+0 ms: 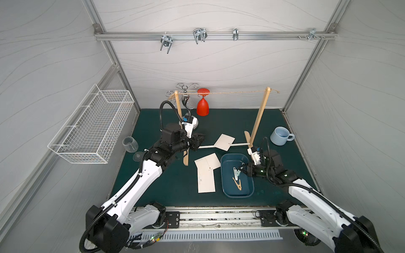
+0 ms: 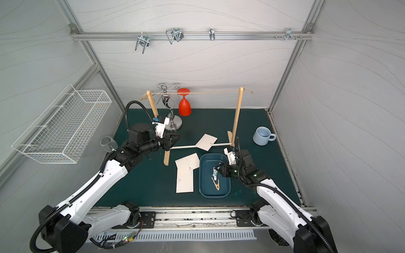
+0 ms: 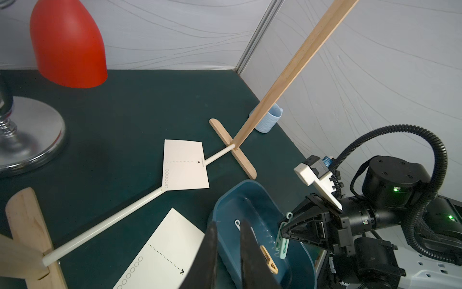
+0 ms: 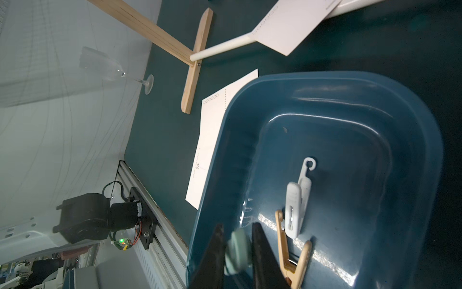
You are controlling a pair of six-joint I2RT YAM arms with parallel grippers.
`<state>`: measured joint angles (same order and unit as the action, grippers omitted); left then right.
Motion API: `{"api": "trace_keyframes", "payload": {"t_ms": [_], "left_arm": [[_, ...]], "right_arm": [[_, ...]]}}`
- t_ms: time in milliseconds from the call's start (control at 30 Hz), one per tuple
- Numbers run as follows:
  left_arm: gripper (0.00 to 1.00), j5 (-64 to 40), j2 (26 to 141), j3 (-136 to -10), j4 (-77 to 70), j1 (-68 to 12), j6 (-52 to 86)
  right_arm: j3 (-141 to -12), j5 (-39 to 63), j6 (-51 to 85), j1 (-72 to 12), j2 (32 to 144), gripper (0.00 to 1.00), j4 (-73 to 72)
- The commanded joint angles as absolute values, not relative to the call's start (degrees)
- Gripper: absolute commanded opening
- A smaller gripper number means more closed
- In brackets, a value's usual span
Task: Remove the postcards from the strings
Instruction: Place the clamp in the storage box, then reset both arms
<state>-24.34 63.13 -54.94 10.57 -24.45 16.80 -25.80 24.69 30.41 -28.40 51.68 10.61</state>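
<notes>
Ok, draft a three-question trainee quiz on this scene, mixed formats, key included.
1. True or false: all three postcards are off the twine.
2. How many clips lie loose in the blue tray?
3. The right hand is shut on: A) a postcard, B) a pale green clip, C) the twine.

Key:
1. True.
2. Two: a white clip and a wooden peg.
3. B.
</notes>
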Motion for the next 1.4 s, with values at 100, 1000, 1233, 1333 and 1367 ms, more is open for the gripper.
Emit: {"api": "trace_keyframes", "payload": {"t_ms": [100,1000,1233,1333,1367], "left_arm": [[0.19,-22.04,61.46,-52.73,8.70,-24.61,18.89],[0.53,-7.49,54.76,-48.87,14.72,-24.61,19.30],[0.66,6.34,54.36,-49.22,18.37,-20.94,19.18],[0.66,8.96,56.34,-49.22,18.17,-16.55,22.25],[0.66,10.26,56.91,-48.70,17.54,-15.36,23.34]], "right_arm": [[-25.71,23.99,31.73,-30.25,56.07,0.06,8.16],[-38.29,16.53,22.88,-22.80,48.15,0.96,22.01],[-43.14,2.21,21.67,-16.63,49.18,0.97,21.56],[-44.62,-5.03,20.65,-16.34,52.54,0.98,19.46],[-44.32,-6.35,19.35,-16.32,53.64,0.98,17.51]]}}
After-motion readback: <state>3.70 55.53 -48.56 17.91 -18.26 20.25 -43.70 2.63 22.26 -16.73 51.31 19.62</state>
